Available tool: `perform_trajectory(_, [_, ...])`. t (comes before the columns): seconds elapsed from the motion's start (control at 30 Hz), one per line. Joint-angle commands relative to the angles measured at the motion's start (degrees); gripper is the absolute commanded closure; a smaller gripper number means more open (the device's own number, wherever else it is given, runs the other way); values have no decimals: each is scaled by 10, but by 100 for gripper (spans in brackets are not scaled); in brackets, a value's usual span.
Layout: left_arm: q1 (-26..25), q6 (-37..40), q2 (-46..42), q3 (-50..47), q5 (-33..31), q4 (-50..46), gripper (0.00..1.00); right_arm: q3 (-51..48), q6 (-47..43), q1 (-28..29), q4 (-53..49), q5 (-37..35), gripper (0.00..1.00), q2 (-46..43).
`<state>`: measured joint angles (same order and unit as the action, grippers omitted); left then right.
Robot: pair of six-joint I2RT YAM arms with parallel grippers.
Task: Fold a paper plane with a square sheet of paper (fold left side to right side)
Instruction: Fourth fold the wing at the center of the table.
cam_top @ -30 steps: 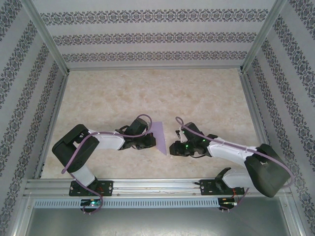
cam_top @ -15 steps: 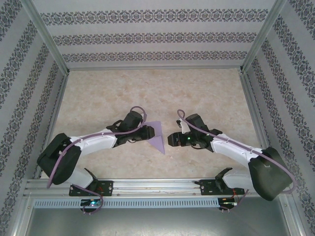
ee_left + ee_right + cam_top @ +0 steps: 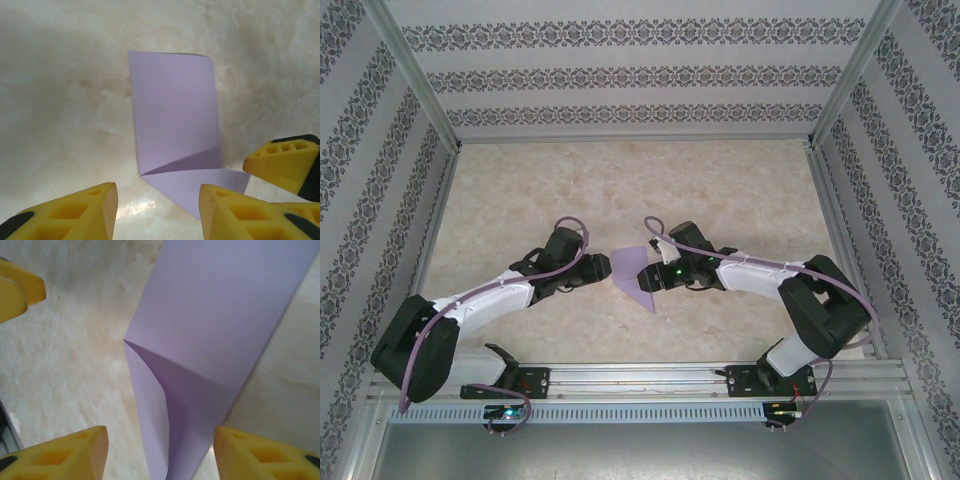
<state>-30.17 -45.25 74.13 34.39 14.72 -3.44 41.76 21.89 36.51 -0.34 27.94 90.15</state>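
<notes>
The half-folded paper [image 3: 638,272] lies flat on the counter [image 3: 720,190] between the left fingers [image 3: 597,270] and right fingers [image 3: 657,280], both open and gripping nothing, so a careless nudge could slide it and skew the next crease.

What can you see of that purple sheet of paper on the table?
The sheet of paper is thin, plain lavender and unmarked. It is folded into a long shape with a diagonal crease and a pointed end, one flap lifting slightly. It lies on the marbled beige table between the open left gripper and right gripper.
</notes>
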Motion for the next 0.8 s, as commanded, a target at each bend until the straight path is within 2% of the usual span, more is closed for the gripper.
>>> perform_trajectory(0.0, [20,-8,-8,-15,22,8,51,17,-7,5,16,8,54,14])
perform_trajectory(0.07, [30,-15,-6,-21,39,24,49,17,-7,6,16,4,67,15])
perform_trajectory(0.2, [54,-28,7,-32,78,62,45,9,-6,4,15,-6,99,2])
perform_trajectory(0.4, [87,-36,47,-31,143,121,42,-15,2,-3,28,-8,100,-40])
perform_trajectory(0.77, [88,-37,144,11,214,181,42,-43,18,-11,52,6,100,-68])
